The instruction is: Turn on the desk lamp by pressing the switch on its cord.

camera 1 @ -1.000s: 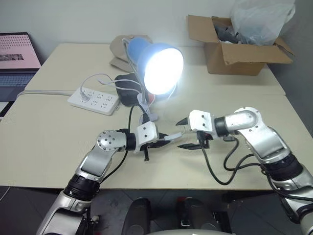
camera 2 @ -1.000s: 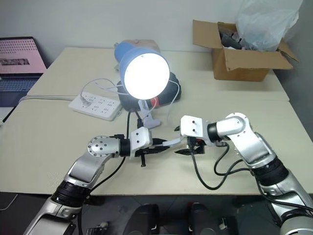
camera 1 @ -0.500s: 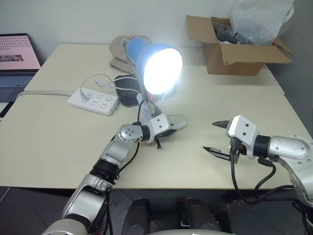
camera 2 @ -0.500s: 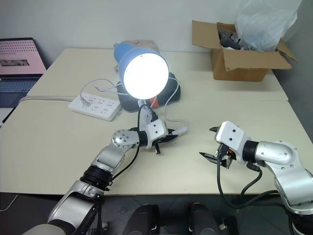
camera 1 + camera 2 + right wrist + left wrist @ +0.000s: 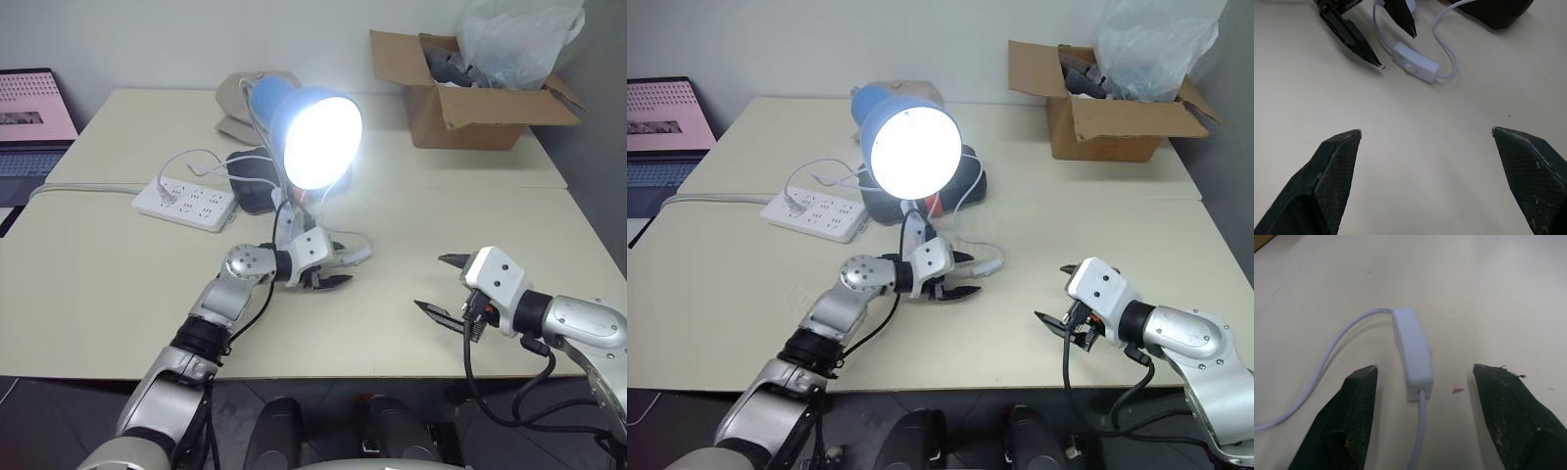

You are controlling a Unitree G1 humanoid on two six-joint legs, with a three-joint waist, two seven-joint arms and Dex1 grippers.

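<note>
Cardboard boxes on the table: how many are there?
1. The cardboard box sits open at the table's far right corner, with a clear plastic bag rising from it. Nothing else box-like shows, though the lit desk lamp hides some tabletop.

We see a beige table [image 5: 88,274] carrying the switch [image 5: 1413,352] flat between the left gripper [image 5: 1425,382] fingers, its cord [image 5: 1327,367] trailing alongside. Beyond that gripper stand the desk lamp [image 5: 304,132], a power strip [image 5: 186,203] and a cardboard box [image 5: 470,93].
</note>
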